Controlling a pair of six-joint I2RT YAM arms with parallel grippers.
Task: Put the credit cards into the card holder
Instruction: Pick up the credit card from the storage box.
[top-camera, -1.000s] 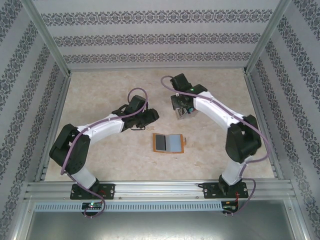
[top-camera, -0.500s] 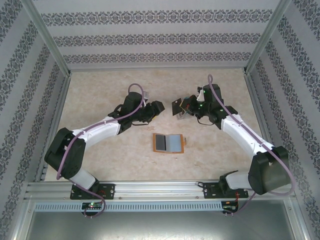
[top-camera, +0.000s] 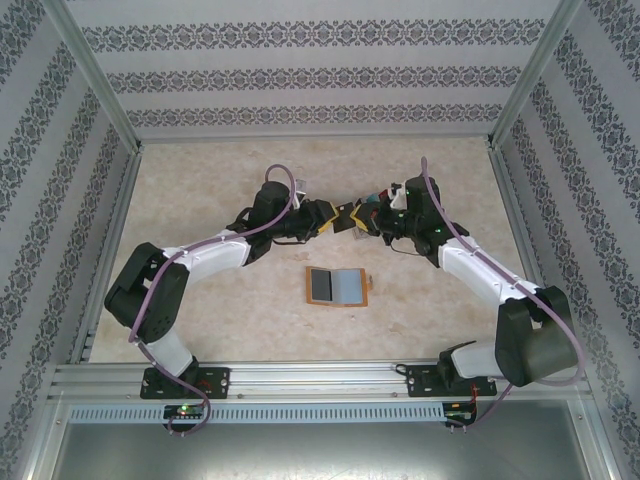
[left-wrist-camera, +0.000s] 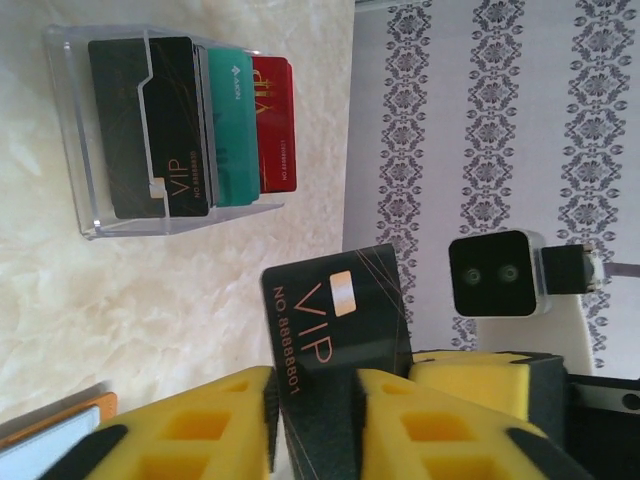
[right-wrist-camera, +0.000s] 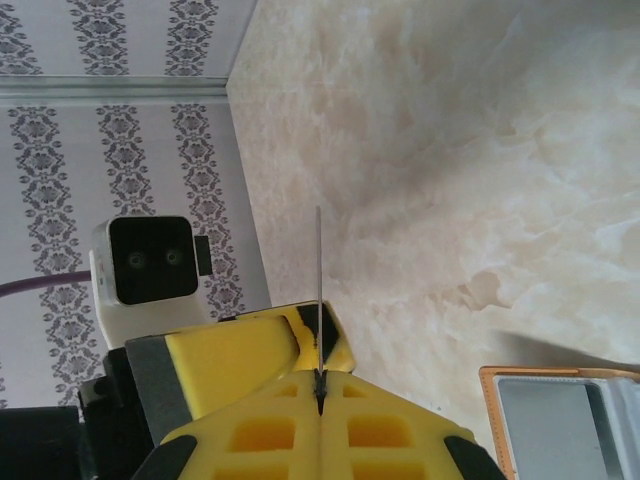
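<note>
While the right hand (right-wrist-camera: 320, 392) is clamped flat on a black card (left-wrist-camera: 335, 310), seen edge-on as a thin line rising from its closed yellow fingers (right-wrist-camera: 390, 430), the left hand (left-wrist-camera: 315, 395) meets it head-on above the table (top-camera: 200, 190). The left hand's own fingers (left-wrist-camera: 200, 420) stand on either side of the same card with only a narrow gap. I cannot tell whether they press on it.

The card holder (top-camera: 337, 287) lies open on the table with its grey pockets up. It is well apart from the two hands, on the side toward the arm bases and lower than the card. Its long axis runs left to right in the top view. It sits between the arms, slightly nearer the left hand, so I judge either arm could take the card to it. The coming move turns on drawing the card back toward the bases and down.

The held card reads "VIP" and "NO 8888801" in copper lettering. Beyond it, a clear stand (left-wrist-camera: 70, 130) on the table holds three more cards upright:
- The second black card (left-wrist-camera: 150, 130) is marked "VIP".
- The teal card (left-wrist-camera: 230, 130) has a white logo too small to read.
- The red card (left-wrist-camera: 275, 120) is marked "VIP", with a number I cannot make out.
</note>
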